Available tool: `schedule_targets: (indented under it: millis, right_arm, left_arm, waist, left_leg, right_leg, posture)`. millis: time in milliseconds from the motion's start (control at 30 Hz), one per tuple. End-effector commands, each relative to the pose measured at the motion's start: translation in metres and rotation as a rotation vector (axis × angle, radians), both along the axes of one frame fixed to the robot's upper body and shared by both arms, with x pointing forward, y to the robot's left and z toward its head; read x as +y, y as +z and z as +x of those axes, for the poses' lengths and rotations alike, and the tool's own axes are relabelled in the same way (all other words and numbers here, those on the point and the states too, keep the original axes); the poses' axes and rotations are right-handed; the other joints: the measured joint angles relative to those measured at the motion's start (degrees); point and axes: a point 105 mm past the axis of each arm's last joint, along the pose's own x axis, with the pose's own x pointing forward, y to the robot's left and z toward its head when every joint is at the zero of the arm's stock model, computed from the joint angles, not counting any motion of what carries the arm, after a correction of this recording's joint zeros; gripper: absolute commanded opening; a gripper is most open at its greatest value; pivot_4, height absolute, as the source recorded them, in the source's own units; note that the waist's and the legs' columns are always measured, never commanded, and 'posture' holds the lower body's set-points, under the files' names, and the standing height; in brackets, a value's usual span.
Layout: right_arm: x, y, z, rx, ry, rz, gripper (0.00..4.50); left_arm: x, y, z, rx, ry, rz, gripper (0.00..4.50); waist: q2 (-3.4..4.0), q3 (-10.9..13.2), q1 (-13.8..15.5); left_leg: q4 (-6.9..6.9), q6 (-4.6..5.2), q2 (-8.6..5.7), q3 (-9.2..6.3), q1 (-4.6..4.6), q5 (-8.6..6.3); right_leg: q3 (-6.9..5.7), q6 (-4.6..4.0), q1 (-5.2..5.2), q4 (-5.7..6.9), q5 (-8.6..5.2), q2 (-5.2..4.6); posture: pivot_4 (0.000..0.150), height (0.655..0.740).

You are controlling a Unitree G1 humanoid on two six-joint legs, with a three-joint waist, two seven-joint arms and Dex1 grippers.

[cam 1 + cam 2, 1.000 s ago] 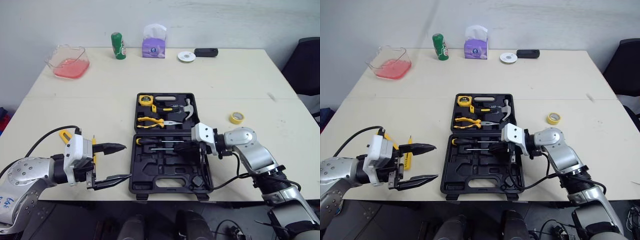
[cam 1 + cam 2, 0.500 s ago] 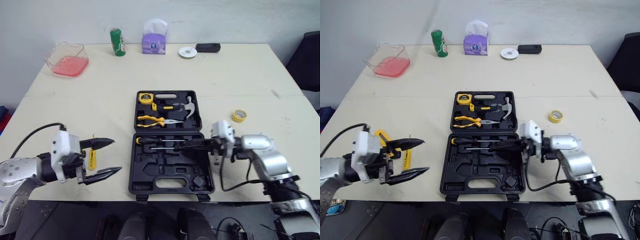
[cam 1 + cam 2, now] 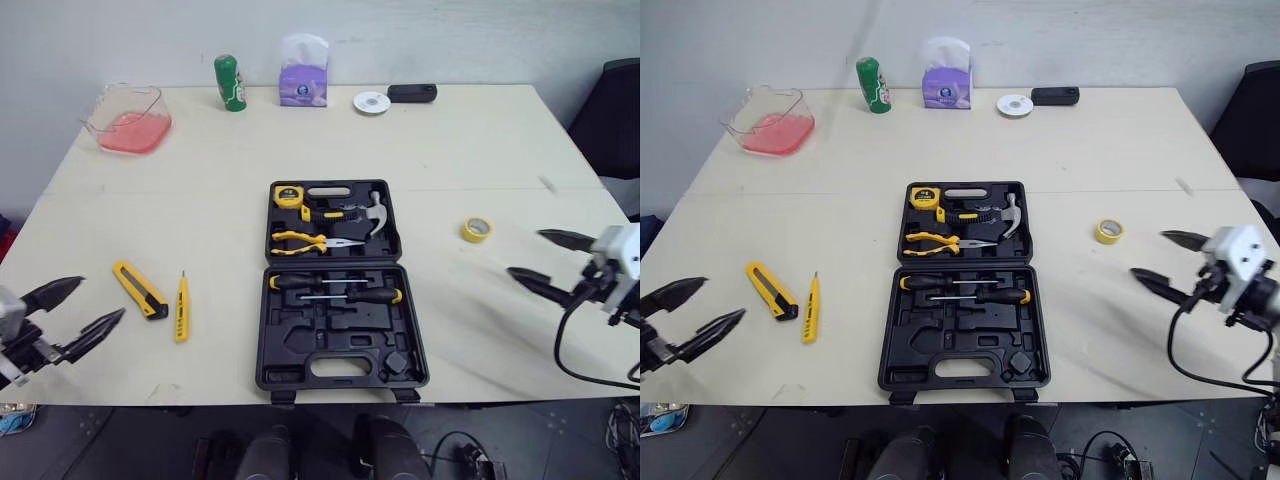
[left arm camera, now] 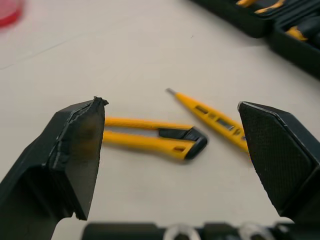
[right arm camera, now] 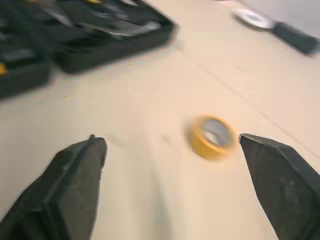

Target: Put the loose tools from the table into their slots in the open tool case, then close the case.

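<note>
The black tool case lies open at the table's middle. It holds a tape measure, a hammer, pliers and two screwdrivers. Left of it on the table lie a yellow utility knife and a thin yellow tester screwdriver. A yellow tape roll lies right of the case. My left gripper hangs open at the table's front left edge, apart from the knife and tester. Over the right side my right gripper is open and empty, near the roll.
Along the far edge stand a pink-filled clear tub, a green can, a purple tissue pack, a white disc and a black device. A dark chair is beyond the table's right side.
My right gripper left the case's screwdriver row, swung out right and opened, leaving a black-and-yellow screwdriver there. My left arm pulled back leftward, uncovering the knife and tester.
</note>
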Motion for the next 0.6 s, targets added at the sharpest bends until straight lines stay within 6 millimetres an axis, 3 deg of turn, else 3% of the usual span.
schedule_targets:
  millis: [33,300,500,600]
  right_arm:
    - [-0.051,0.003,-0.017,-0.034,-0.208,-0.044,4.49]
    - [-0.079,-0.014,-0.027,-0.001,-0.316,-0.059,4.49]
    - [-0.075,-0.015,-0.016,-0.051,-0.313,0.036,4.49]
    - [-0.059,-0.020,-0.007,-0.038,-0.228,0.069,4.49]
  left_arm:
    - [0.037,-0.002,-0.021,-0.008,0.187,0.024,4.50]
    - [0.066,-0.014,-0.034,0.025,0.367,0.012,4.50]
    - [0.060,-0.012,-0.023,0.007,0.351,-0.003,4.50]
    - [0.057,-0.005,-0.017,-0.004,0.351,-0.032,4.50]
  waist:
    - [0.00,0.0,-0.1]
    - [0.02,0.0,-0.4]
    - [0.02,0.0,-1.4]
    - [0.02,0.0,-1.5]
  left_leg:
    - [0.00,0.00,0.01,0.01,-0.01,-0.02]
    - [-0.01,-0.12,0.12,0.07,0.04,-0.20]
    - [-0.01,-0.12,0.15,0.08,0.03,-0.20]
    - [-0.01,-0.13,0.17,0.09,0.03,-0.20]
  right_leg:
    - [0.01,0.00,-0.02,0.00,0.00,0.00]
    - [0.11,-0.11,-0.07,0.01,0.05,-0.03]
    - [0.11,-0.14,-0.10,0.01,0.04,-0.03]
    - [0.10,-0.14,-0.09,0.02,0.04,-0.01]
  posture:
    - [0.150,0.7400]
    - [0.150,0.7400]
    - [0.150,0.7400]
    - [0.150,0.7400]
